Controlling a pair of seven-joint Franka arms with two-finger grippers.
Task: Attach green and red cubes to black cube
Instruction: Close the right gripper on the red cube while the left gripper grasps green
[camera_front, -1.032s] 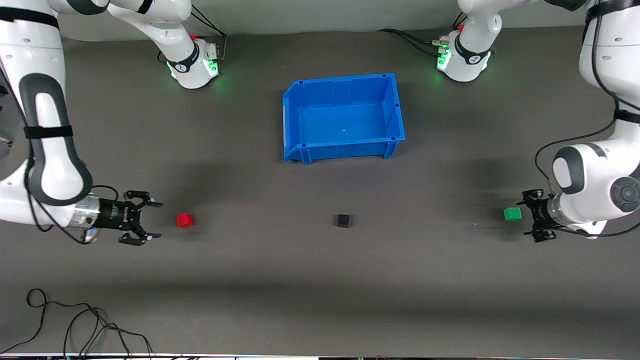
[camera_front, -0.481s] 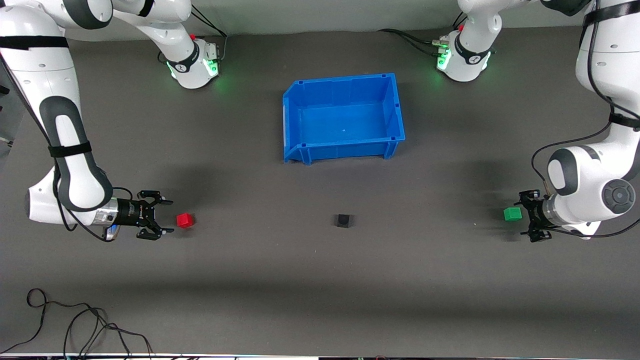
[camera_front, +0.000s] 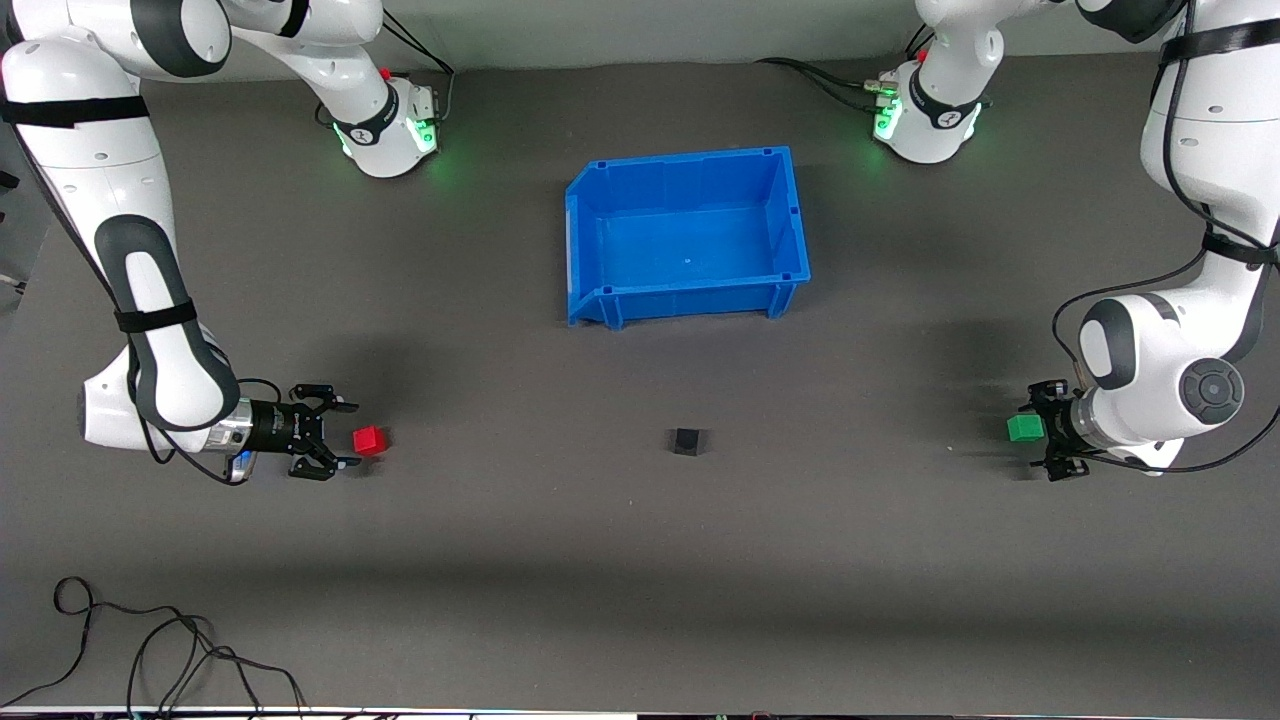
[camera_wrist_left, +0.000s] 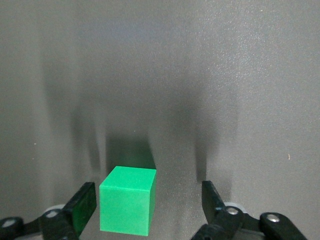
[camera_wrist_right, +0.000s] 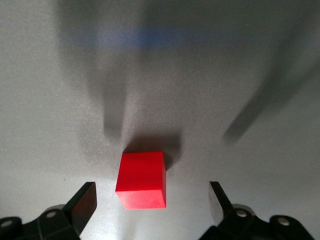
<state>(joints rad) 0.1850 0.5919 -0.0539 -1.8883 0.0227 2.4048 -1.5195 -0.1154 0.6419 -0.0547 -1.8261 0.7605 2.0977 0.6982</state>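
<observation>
Reaching low over the table, our right gripper (camera_front: 338, 436) stands with fingers apart, the red cube (camera_front: 369, 440) just ahead of the tips, untouched. At the left arm's end, our left gripper (camera_front: 1040, 441) brackets the green cube (camera_front: 1025, 428), fingers apart, one close beside it, no clamp visible. Midway between them sits the black cube (camera_front: 687, 441), alone, nearer the camera than the blue bin (camera_front: 585, 225). We judge nothing attached yet: both grasps and both joinings remain.
</observation>
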